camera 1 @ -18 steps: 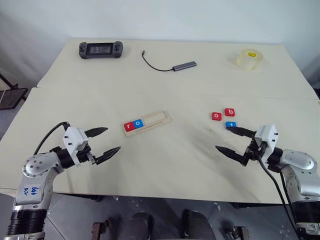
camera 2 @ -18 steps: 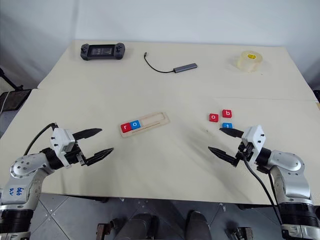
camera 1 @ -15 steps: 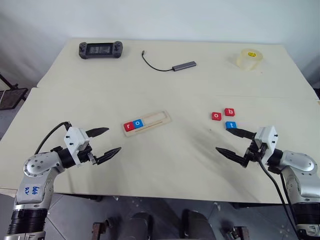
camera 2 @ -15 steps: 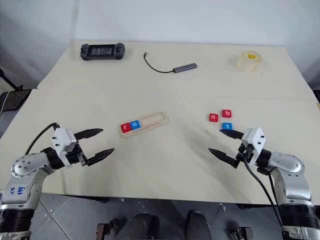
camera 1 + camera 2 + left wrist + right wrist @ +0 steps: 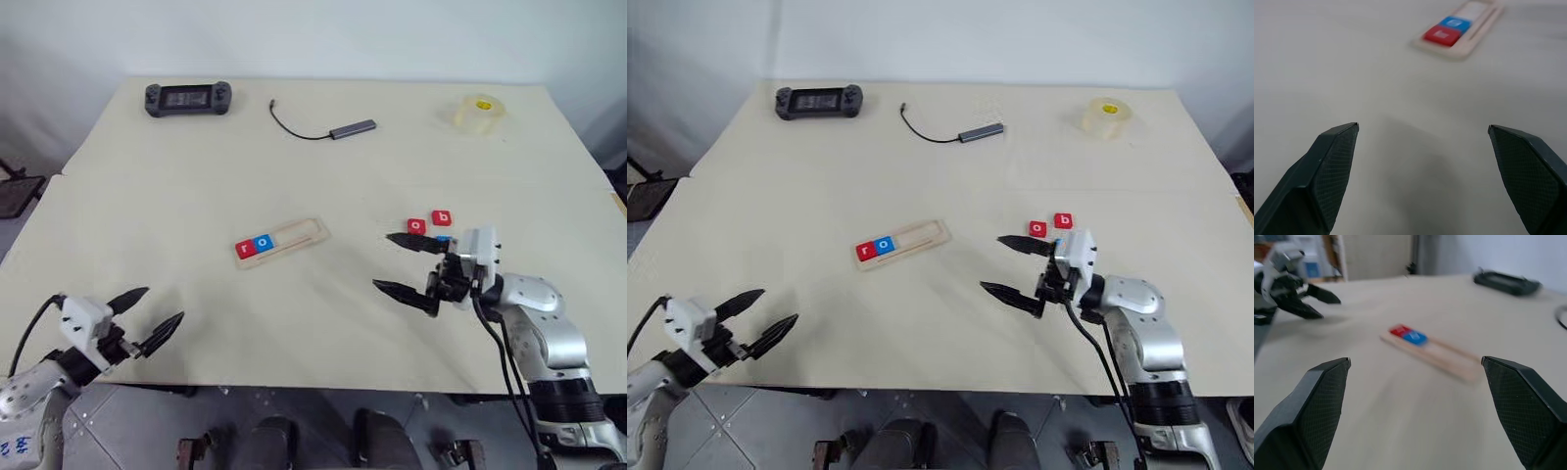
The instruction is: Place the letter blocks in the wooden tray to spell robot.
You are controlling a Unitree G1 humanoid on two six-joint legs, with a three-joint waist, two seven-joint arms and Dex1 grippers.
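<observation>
Right gripper [image 5: 407,264] swung left — spread wide, hiding blue block [image 5: 444,238] (mostly); left gripper [image 5: 150,313] gapes.

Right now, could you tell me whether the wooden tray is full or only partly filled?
Partly filled: the wooden tray holds just the red r and blue o at one end; the rest of its groove is bare.

Even, bright overhead light gives the table [image 5: 196,196] soft, faint shadows and no glare. In the right wrist view the wooden tray [image 5: 1435,352] is smeared with blur, worst toward 3 o'clock. In the left wrist view it sits out of focus at 1 o'clock
</observation>
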